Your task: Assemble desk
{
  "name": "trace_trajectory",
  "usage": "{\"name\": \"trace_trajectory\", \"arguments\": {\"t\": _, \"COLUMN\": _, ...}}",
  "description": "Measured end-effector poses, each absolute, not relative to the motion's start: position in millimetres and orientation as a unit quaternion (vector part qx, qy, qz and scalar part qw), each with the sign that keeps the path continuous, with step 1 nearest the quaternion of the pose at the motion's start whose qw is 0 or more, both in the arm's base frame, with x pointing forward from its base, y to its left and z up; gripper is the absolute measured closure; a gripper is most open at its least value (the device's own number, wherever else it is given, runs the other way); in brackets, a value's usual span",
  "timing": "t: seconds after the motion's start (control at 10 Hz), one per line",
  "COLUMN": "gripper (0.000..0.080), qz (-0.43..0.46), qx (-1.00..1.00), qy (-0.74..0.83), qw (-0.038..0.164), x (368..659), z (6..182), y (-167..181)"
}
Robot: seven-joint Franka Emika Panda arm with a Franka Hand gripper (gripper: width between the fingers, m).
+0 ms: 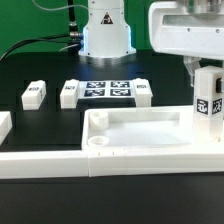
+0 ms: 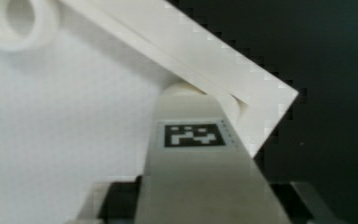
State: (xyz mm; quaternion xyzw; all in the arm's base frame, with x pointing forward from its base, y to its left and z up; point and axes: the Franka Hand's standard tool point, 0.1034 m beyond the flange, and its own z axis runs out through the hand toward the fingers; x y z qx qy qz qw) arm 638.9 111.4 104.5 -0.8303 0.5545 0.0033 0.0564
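Note:
The white tray-like desk top lies at the front of the table, with a round socket in its near corner at the exterior view's left. My gripper is shut on a white square leg and holds it upright over the top's corner at the exterior view's right. In the wrist view the tagged leg sits between my fingers, its end at the top's raised corner rim. I cannot tell if it touches. Another socket shows there.
Three more tagged legs lie behind the top, around the marker board. The low white border wall runs along the front. The robot base stands at the back with cables.

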Motion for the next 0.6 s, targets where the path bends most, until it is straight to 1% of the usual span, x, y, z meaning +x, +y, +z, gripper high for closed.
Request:
{"name": "trace_trajectory", "arguments": {"t": 0.1, "gripper": 0.0509, "qz": 0.013, "qx": -0.784, "qy": 0.618, "qw": 0.064, "x": 639.3, "z": 104.2, "y": 112.4}}
{"name": "trace_trajectory", "arguments": {"t": 0.3, "gripper": 0.0509, "qz": 0.018, "qx": -0.728, "qy": 0.683, "qw": 0.065, "x": 639.2, "z": 104.3, "y": 115.1}}
{"name": "trace_trajectory", "arguments": {"t": 0.6, "gripper": 0.0499, "qz": 0.014, "qx": -0.760, "qy": 0.646, "qw": 0.064, "x": 638.3, "z": 103.8, "y": 117.9}}
